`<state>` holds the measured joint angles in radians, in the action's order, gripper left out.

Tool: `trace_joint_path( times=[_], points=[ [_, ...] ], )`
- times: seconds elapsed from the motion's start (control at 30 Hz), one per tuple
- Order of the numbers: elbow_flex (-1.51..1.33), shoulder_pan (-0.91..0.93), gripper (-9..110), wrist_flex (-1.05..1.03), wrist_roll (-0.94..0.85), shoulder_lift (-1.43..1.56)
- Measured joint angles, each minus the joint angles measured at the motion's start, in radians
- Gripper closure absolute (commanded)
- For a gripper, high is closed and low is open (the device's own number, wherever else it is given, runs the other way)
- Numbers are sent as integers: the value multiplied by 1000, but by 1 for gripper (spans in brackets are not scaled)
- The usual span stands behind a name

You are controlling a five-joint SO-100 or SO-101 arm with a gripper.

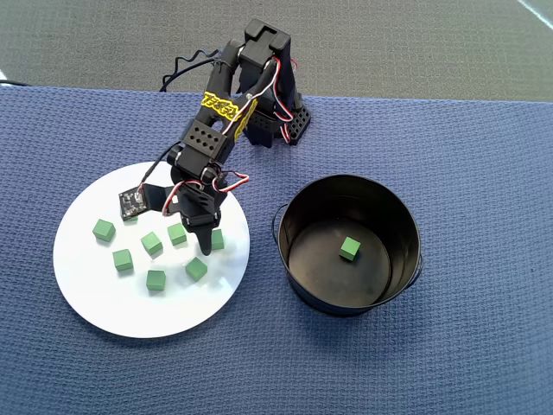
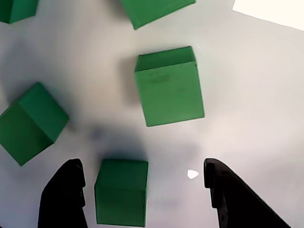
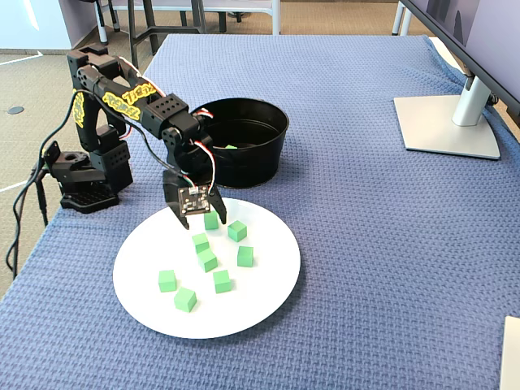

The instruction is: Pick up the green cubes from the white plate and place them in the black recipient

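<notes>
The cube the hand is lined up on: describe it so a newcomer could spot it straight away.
Start at the white plate left of the black pot in the overhead view. The hand hangs open over the plate's pot-side edge. The target cube sits between its fingers in the wrist view, close to the left one, the only cube bracketed by the fingers.

Eight green cubes [image 1: 152, 243] loose on white plate [image 1: 95, 298], none stacked; one more sits flat inside black recipient [image 1: 393, 216], upright beside the plate.
</notes>
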<state>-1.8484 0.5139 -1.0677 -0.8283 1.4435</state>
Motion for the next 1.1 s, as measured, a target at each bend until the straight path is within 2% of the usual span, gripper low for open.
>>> trace_joint_path(
  times=[0.3, 0.37, 0.5, 0.53, 0.6, 0.93, 1.1],
  points=[
    [-41, -72, 77, 12, 60, 31],
    [-41, -84, 81, 12, 74, 31],
    [-41, -94, 82, 12, 83, 31],
    [-41, -94, 84, 12, 83, 31],
    [-41, -94, 102, 12, 83, 31],
    [-41, -94, 102, 12, 140, 48],
    [-41, -81, 102, -28, 225, 202]
  ],
)
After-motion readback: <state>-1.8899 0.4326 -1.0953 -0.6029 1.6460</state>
